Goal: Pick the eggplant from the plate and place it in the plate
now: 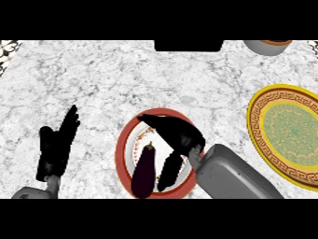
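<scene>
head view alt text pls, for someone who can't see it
The right hand reaches over a red-rimmed plate beside the eggplant, not gripping it. A yellow plate sits further right; the left hand rests open.

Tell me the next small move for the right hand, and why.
Probably curl the fingers round the eggplant. The right hand is open over the red-rimmed plate, thumb beside the eggplant, not yet gripping. The yellow plate waits to the right.
</scene>
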### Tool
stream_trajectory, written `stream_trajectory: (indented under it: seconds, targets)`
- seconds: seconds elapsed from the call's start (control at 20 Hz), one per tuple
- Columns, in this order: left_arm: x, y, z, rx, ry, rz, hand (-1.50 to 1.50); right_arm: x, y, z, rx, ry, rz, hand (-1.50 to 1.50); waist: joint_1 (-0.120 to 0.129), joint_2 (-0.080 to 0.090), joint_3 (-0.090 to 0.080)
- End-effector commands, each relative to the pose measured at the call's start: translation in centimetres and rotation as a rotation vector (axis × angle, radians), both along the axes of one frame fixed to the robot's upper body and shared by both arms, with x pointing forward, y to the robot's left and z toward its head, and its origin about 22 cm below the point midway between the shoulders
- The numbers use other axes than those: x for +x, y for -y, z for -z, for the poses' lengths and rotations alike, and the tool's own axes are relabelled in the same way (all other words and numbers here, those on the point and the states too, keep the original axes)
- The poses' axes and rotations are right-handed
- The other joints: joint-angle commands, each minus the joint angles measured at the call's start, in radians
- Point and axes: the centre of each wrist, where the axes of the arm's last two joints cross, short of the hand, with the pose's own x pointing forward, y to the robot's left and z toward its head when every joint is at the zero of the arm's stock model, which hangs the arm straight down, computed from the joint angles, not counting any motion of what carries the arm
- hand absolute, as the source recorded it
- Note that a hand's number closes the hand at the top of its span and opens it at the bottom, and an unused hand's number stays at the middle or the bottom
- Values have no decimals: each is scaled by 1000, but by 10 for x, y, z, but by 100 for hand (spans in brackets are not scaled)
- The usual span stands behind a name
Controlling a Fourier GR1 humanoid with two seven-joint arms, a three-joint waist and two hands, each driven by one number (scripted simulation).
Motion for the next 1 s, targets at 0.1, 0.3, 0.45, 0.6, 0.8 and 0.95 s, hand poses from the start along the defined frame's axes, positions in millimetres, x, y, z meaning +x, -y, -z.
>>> stream_trajectory:
  seconds: [0.1, 0.3, 0.45, 0.6, 0.8, 0.95]
  targets:
    - [-8, 6, 14, -1, -1, -10, 0, 8, -17, -4, -114, -111, -71, -150, -5, 1, 1]
    - [4, 4, -1, 10, 14, -24, 0, 2, -18, 7, -145, -145, -71, -150, -8, 0, 1]
    - [-9, 2, -25, 7, -2, -8, 0, -3, -31, 4, -148, -146, -62, -150, -3, -1, 1]
    - [10, -13, 13, -2, -12, -15, 0, 3, -19, 12, -153, -161, -91, -150, -10, 1, 1]
    - [3, 7, -2, -3, 6, -8, 0, 0, -35, 21, -161, -156, -111, -150, -3, 1, 1]
    - [-16, -9, 9, -2, -4, -1, 0, 21, -23, 16, -169, -181, -106, -150, -2, 1, 1]
